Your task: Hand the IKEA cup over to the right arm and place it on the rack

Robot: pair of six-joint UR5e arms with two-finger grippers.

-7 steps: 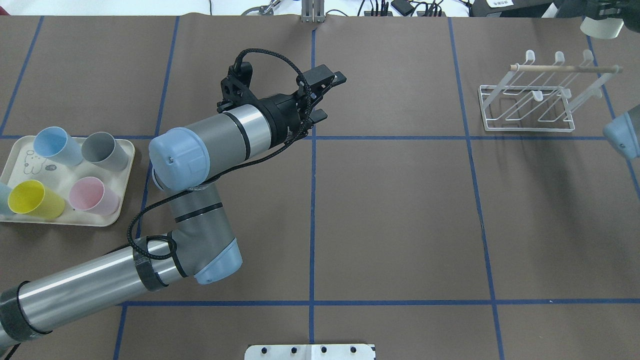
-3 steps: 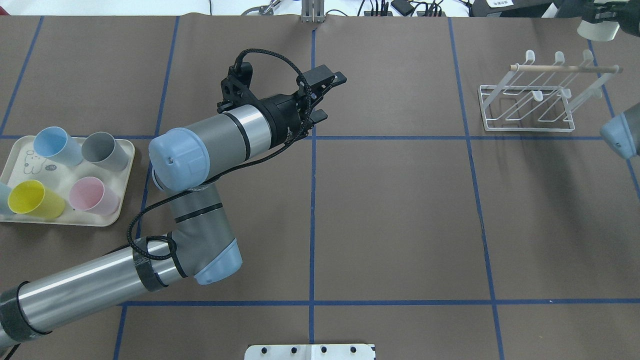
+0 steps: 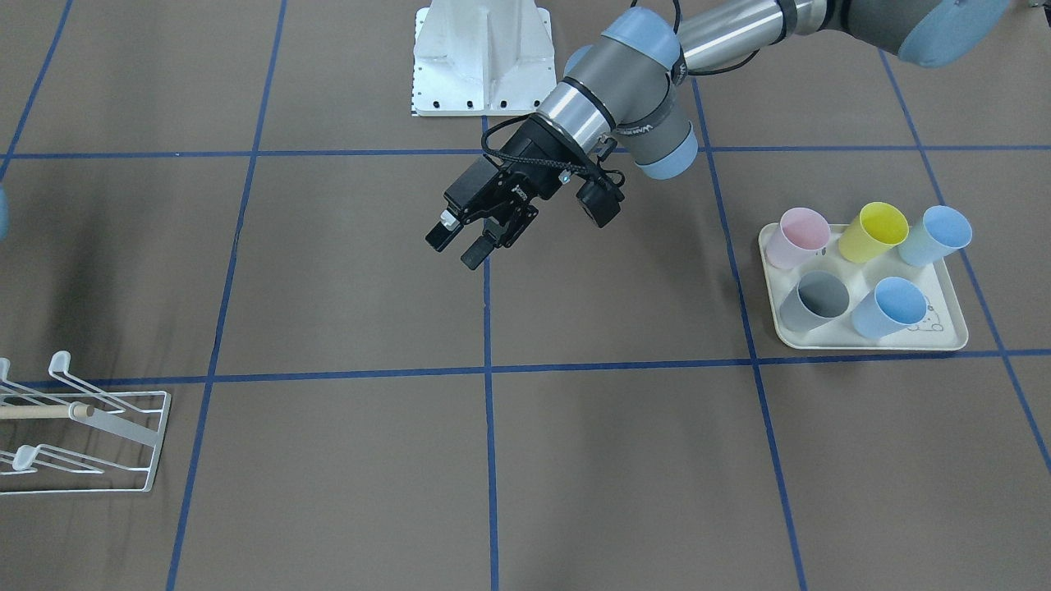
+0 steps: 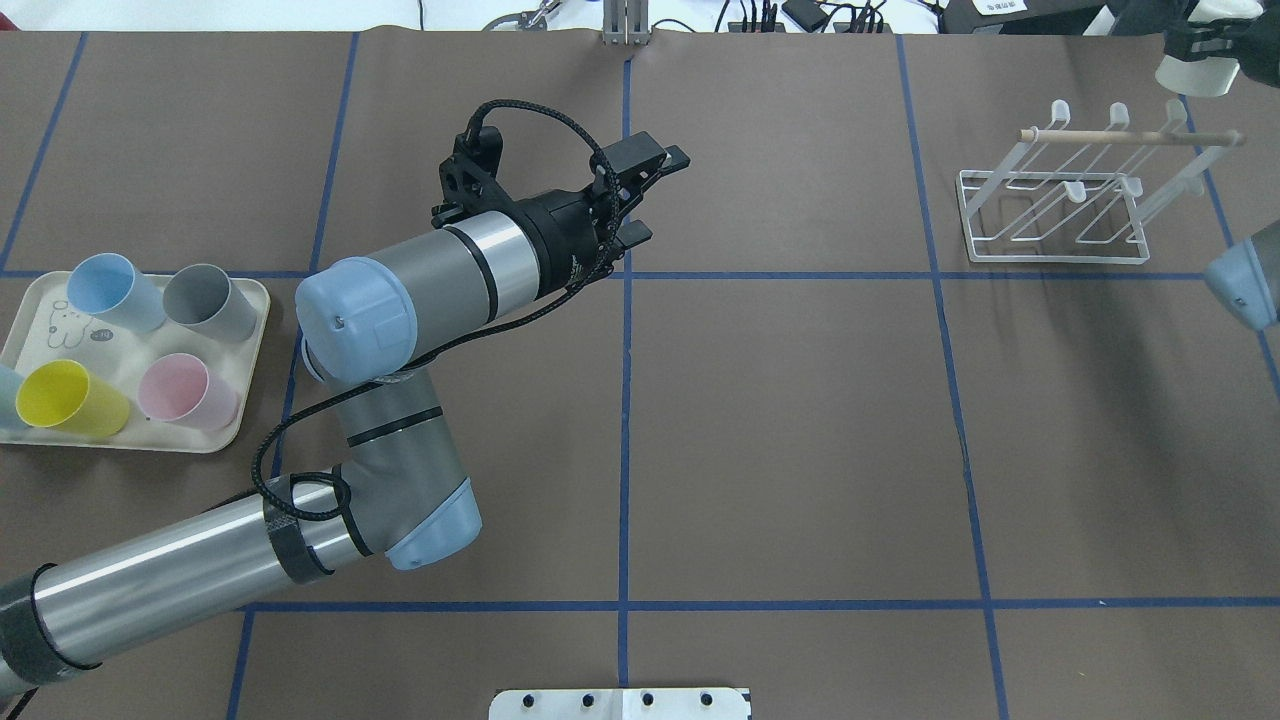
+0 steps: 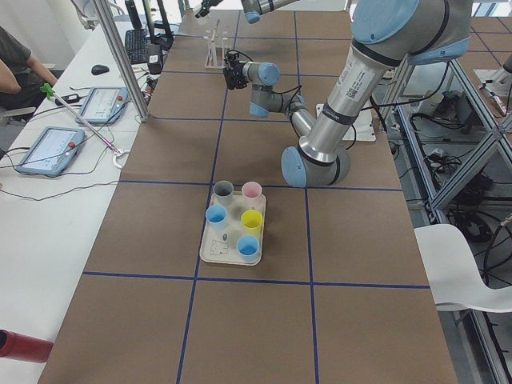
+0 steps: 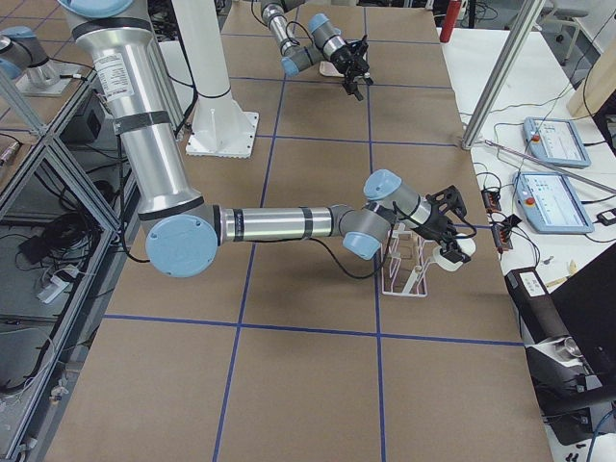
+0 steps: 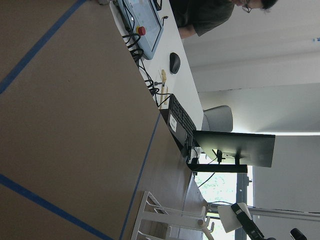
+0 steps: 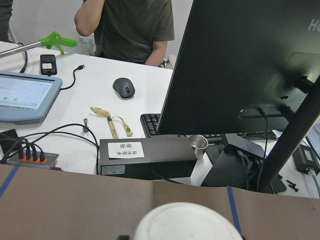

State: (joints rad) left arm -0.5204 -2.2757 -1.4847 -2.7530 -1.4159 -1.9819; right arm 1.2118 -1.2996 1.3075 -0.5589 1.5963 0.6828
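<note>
The white wire rack with its wooden dowel stands at the far right of the table; it also shows in the front view and the right-side view. My right gripper is shut on a white IKEA cup and holds it in the air just beyond the rack's far right corner. The cup's base fills the bottom of the right wrist view. My left gripper hangs open and empty over the table's middle, also seen in the front view.
A cream rabbit-printed tray at the left holds several coloured cups: blue, grey, yellow, pink. Monitors, cables and a person lie beyond the far table edge.
My right gripper has lowered the white cup a little. The left arm has barely shifted.
</note>
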